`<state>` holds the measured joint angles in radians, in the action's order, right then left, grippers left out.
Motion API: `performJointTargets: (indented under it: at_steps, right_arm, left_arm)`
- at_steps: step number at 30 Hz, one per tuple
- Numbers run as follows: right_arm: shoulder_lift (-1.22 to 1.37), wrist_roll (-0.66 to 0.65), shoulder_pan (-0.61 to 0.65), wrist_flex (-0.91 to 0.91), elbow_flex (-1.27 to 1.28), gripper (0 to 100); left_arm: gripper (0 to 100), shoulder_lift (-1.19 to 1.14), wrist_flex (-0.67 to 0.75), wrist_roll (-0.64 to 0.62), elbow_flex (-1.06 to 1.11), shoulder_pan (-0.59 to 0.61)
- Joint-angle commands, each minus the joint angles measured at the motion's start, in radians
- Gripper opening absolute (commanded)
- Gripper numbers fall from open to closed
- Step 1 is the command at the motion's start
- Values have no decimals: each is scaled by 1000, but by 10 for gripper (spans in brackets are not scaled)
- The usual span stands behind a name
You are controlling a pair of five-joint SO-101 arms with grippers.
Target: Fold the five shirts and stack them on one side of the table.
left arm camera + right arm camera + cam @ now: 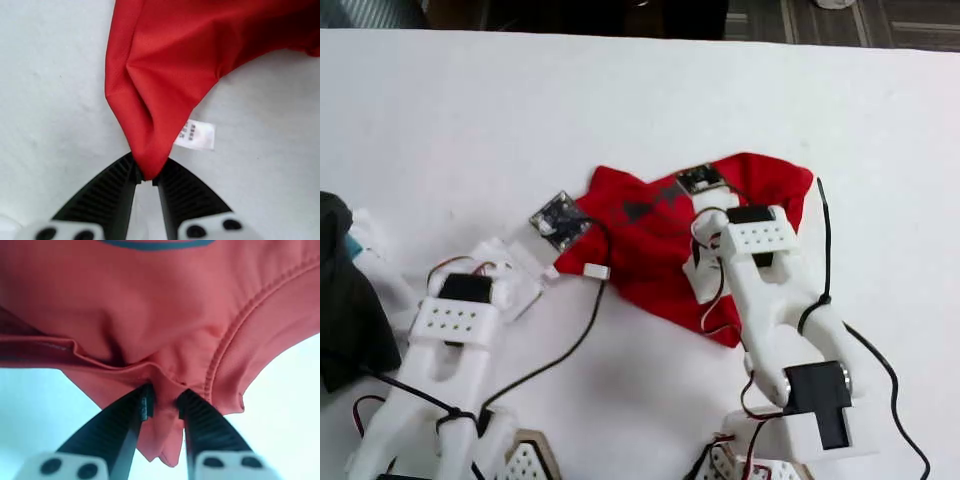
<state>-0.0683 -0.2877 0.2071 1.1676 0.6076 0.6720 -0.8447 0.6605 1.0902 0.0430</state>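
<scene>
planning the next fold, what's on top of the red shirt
The right gripper sits over the red shirt, shut on a fold; the left gripper pinches a corner at its edge. Cloth beneath the right arm is hidden.

You work at a robotics lab bench: a white table [470, 120] bearing two arms [450, 340] with bare wires [570, 345] and exposed circuit boards [560, 220].

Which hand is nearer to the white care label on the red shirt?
Left. The left hand pinches the red shirt corner right beside the white care label; the right hand grips the shirt farther across, apart from the label.
</scene>
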Motion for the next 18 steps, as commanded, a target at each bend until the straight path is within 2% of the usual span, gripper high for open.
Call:
performJointTargets:
  at_steps: [1, 7, 11, 18]
  right_arm:
    - [-51, 6, 5, 4, -5, 104]
    - [-51, 6, 4, 2, -5, 82]
    - [-54, 6, 4, 2, -8, 15]
    - [-62, 5, -21, 8, -31, 27]
  left_arm:
    - [24, 5, 8, -8, -4, 11]
    - [24, 5, 8, -8, -4, 11]
    - [24, 5, 8, -8, -4, 11]
    - [24, 5, 8, -8, -2, 11]
